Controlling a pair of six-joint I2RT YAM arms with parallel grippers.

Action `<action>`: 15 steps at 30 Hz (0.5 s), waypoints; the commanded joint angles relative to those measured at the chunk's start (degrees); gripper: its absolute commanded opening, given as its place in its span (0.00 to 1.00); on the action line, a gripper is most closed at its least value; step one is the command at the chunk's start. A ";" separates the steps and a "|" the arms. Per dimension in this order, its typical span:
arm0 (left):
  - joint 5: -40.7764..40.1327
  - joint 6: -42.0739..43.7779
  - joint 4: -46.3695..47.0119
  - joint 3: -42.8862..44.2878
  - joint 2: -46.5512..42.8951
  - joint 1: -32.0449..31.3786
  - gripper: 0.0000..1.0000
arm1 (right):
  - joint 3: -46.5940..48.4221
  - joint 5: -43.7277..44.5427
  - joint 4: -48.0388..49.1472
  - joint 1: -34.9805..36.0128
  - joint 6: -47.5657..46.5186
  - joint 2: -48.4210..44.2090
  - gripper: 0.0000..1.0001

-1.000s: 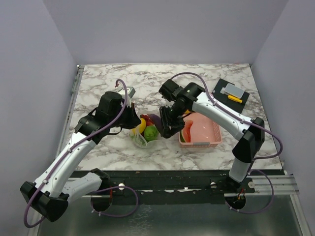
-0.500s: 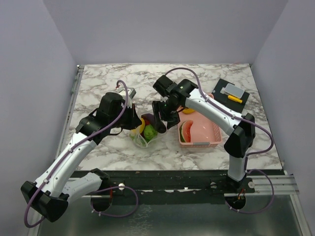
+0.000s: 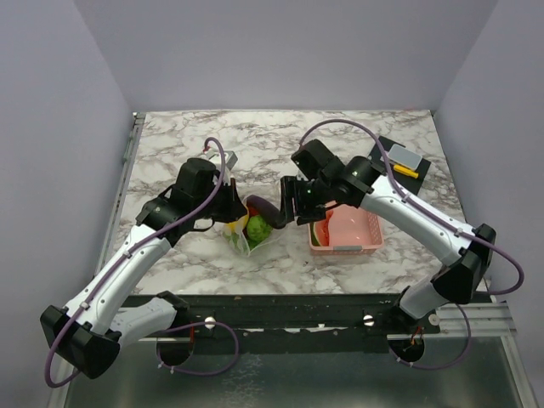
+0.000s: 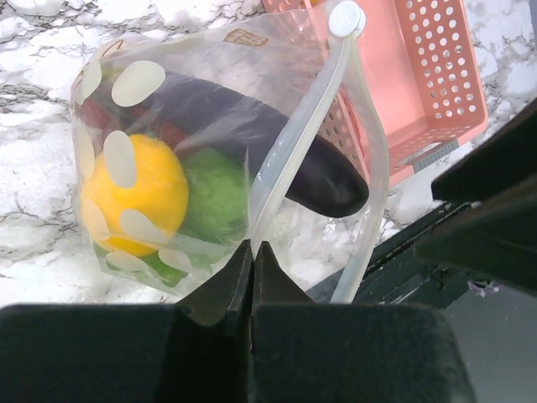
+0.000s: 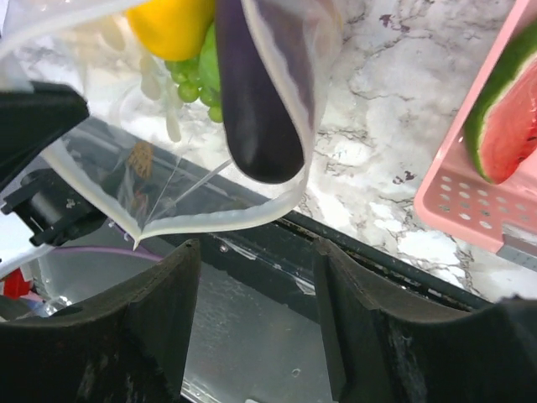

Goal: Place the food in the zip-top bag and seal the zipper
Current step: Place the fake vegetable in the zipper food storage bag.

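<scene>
Clear zip-top bag (image 4: pixel 151 109) is pinched at its rim by the left gripper (image 4: pixel 252 262), presenting its mouth toward 3 o'clock for the empty, spread-jawed right gripper (image 5: pixel 256 273).

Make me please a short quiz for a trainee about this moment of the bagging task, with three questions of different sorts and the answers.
1. True or false: the zipper of the zip-top bag is already sealed.
2. Where does the watermelon slice lie? A: in the bag. B: in the pink basket. C: on the floor.
3. Which gripper pinches the edge of the bag?

Key
1. False: the mouth gapes open.
2. B.
3. The left gripper. The right gripper is open and holds nothing.
</scene>
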 commanded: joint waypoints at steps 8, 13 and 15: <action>0.22 -1.15 1.31 -0.42 0.94 -0.26 0.00 | -5.93 18.87 12.67 9.22 2.92 -3.60 0.58; 0.63 -1.36 1.15 -0.25 0.64 -0.30 0.00 | -9.70 23.11 19.10 9.34 -0.24 -4.59 0.56; 0.84 -1.35 0.99 -0.16 0.62 -0.31 0.00 | -11.01 24.62 21.25 9.34 -1.64 -4.57 0.56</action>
